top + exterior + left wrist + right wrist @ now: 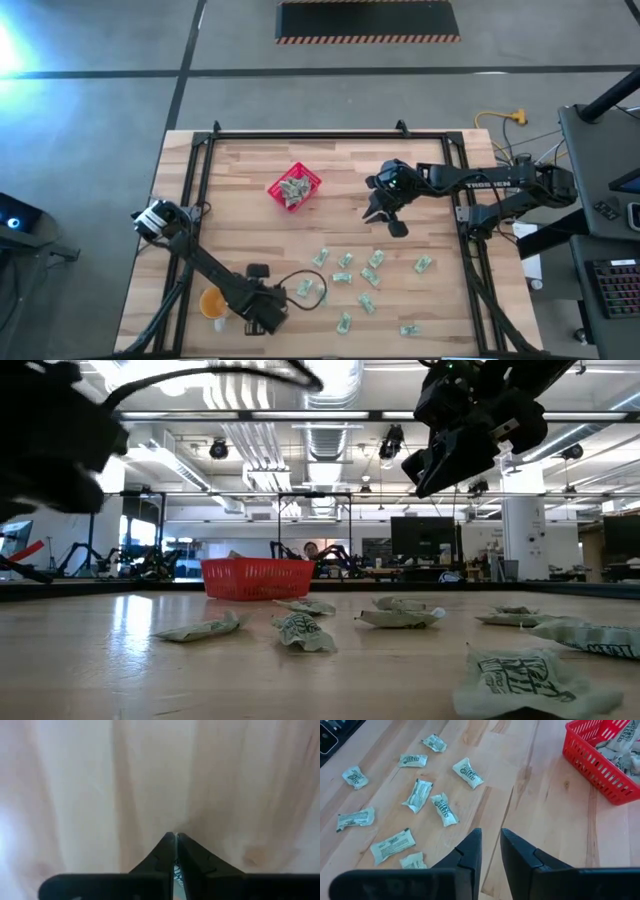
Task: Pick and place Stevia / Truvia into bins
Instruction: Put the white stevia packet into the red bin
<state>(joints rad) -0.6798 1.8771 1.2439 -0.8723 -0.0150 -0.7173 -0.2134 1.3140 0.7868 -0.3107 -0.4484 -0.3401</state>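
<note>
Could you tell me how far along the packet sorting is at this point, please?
Done: several packets already lie in the red basket. In hand: the left gripper is shut low over the table, a sliver of a packet between its fingers. The right gripper hangs empty beside the basket. Left: over a dozen loose packets on the table.

We can just make out green lettering that looks like "Stevia" on the packets [444,809] lying on the bench [550,835] in the right wrist view, and the same dark print shows on the crumpled packet closest to the low camera [520,682], though there we cannot read it letter for letter. On the right arm [490,183] in the high view we see a pale wordmark, too small for us to read.
</note>
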